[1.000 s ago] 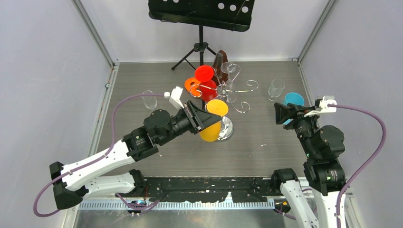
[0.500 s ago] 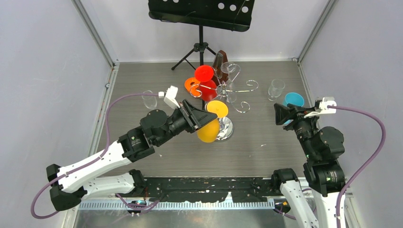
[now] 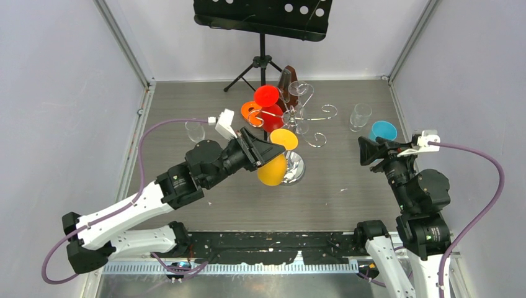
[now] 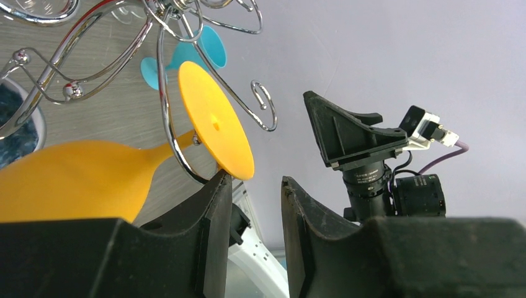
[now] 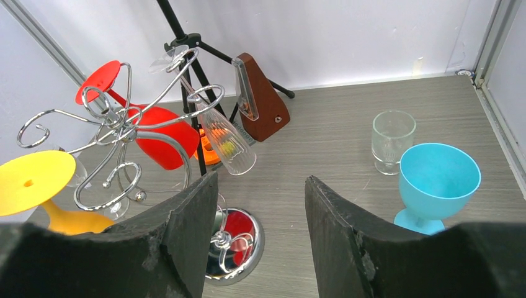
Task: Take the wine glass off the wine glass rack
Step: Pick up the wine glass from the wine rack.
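The grey table (image 3: 335, 180) carries the chrome wine glass rack (image 3: 293, 166). The yellow wine glass (image 4: 74, 180) hangs tilted, its foot caught in one scroll arm of the rack. The left gripper (image 4: 255, 183), fingers slightly parted and empty, sits just under the foot's rim. The right gripper (image 5: 260, 186) gapes empty near a blue goblet (image 5: 438, 180).
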